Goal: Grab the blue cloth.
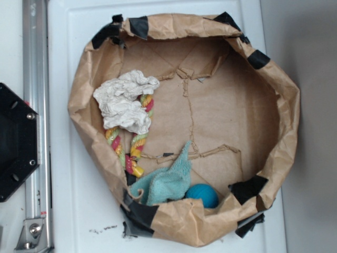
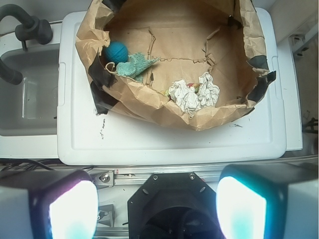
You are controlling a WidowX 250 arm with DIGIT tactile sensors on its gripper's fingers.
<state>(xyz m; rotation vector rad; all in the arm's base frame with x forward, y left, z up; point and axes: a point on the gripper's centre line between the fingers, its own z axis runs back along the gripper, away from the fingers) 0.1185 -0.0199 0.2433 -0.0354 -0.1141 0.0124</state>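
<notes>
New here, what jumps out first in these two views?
A crumpled brown paper bag, rolled open and patched with black tape, fills the white surface. Inside, a white wrinkly wad lies on a colourful rope toy by one wall. The blue cloth touches a blue ball.

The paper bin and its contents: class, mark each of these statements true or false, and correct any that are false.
1. The blue cloth lies beside the blue ball. True.
2. The gripper is closed on the cloth. False: its fingers stand apart, well outside the brown paper bin, holding nothing.
3. The white crumpled wad rests over part of the coloured rope toy. True.
4. The ball sits in the middle of the bin floor. False: it is against the bin wall, next to the cloth.
5. The bin rim carries patches of black tape. True.
</notes>
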